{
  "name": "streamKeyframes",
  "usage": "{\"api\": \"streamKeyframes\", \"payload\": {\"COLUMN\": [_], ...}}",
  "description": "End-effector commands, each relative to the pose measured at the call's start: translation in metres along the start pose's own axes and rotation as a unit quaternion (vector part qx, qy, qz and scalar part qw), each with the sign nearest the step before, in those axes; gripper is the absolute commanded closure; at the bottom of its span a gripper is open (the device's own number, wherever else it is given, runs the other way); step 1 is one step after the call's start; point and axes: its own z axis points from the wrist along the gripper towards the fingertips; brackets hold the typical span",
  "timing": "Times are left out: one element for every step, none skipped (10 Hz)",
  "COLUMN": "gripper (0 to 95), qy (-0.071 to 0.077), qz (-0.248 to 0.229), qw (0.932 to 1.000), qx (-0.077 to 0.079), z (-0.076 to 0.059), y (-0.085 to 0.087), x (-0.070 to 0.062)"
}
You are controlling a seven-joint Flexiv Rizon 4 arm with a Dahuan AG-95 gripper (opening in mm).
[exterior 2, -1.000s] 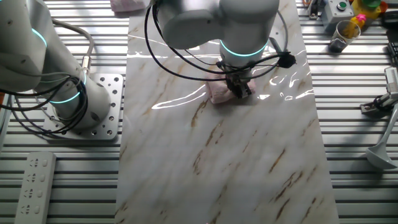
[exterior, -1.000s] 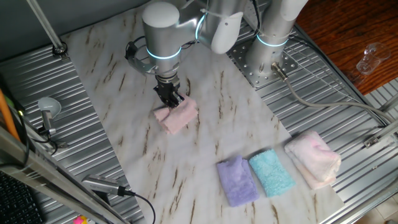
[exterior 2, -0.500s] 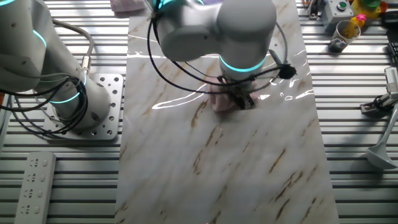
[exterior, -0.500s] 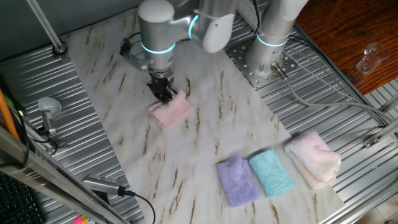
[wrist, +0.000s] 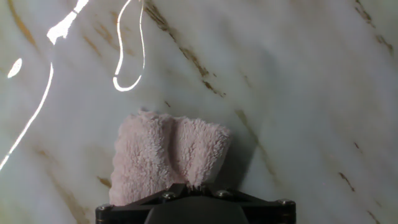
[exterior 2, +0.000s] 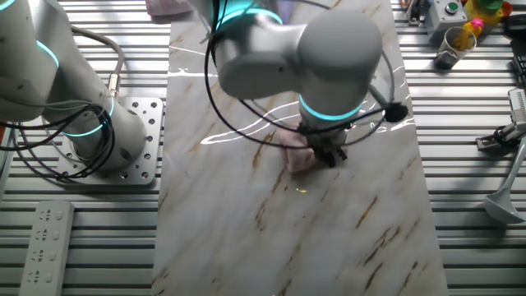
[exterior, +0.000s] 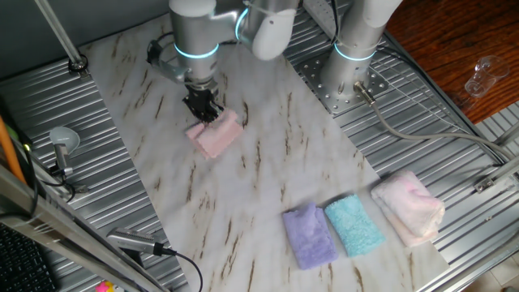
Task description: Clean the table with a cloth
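The cloth [exterior: 216, 135], a small fluffy salmon-pink towel, lies on the table [exterior: 268, 162], the white marble-look board with brown streaks. My gripper [exterior: 204, 112] is shut on the cloth's upper edge and presses it against the board. In the other fixed view the cloth [exterior 2: 301, 158] peeks out under the gripper [exterior 2: 330, 152], mostly hidden by the wrist. In the hand view the cloth [wrist: 168, 155] bunches up between the jaws at the gripper [wrist: 191, 186], with bare table [wrist: 292, 93] around it.
A purple towel [exterior: 309, 235], a teal towel [exterior: 354, 226] and a pale pink bundled towel [exterior: 409, 206] lie at the board's near end. The arm's base [exterior: 349, 69] stands on ribbed grey metal beside the board. A power strip lies beside the arm's base.
My gripper has dragged the cloth across the board, up and left in one fixed view, down and right in the other. The grip on the cloth is unchanged.
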Motion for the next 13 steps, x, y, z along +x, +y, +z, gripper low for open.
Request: {"api": "streamKeyframes", "payload": {"gripper": [95.0,95.0,95.0,95.0,95.0,95.0,95.0,95.0,95.0,95.0,95.0,95.0,95.0], "qy": [-0.006,-0.008,-0.008,-0.004,-0.005,-0.006,-0.007,-0.007,-0.005,-0.004,-0.002,0.0,0.003], "qz": [0.013,0.018,0.032,0.041,0.04,0.029,0.014,0.006,-0.008,-0.021,-0.031,-0.041,-0.053], "qw": [0.9999,0.9998,0.9994,0.9991,0.9992,0.9995,0.9999,0.9999,0.9999,0.9997,0.9994,0.999,0.9984], "qx": [-0.001,-0.003,-0.005,0.0,0.001,0.002,0.003,0.005,0.009,0.011,0.014,0.017,0.02], "z": [0.003,0.004,0.003,0.001,0.002,0.005,0.008,0.008,0.009,0.008,0.005,0.002,-0.001], "y": [0.008,0.013,0.031,0.045,0.044,0.037,0.027,0.021,0.01,0.0,-0.007,-0.015,-0.024], "x": [-0.004,-0.007,-0.016,-0.023,-0.023,-0.019,-0.013,-0.009,-0.003,0.004,0.009,0.013,0.018]}}
